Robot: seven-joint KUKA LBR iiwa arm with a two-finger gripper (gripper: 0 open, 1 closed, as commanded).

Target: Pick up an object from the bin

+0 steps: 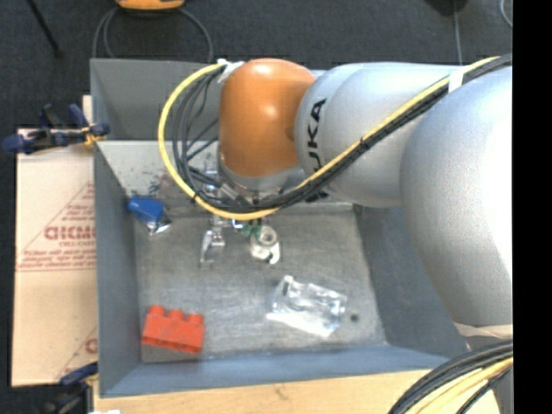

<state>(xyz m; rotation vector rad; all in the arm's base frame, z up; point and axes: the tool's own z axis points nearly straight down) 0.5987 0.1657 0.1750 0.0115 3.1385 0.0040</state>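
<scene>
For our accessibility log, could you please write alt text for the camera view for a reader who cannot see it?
A robot arm's gripper hangs over the upper middle of a grey bin, next to a small white round thing. A blue thing lies upper left, an orange-red toy brick lower left, a clear plastic packet lower right.

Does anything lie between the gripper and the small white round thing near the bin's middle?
Nothing visible does. The gripper sits right beside the small white round thing. The blue piece, clear bag and orange brick lie apart, off to the sides.
</scene>
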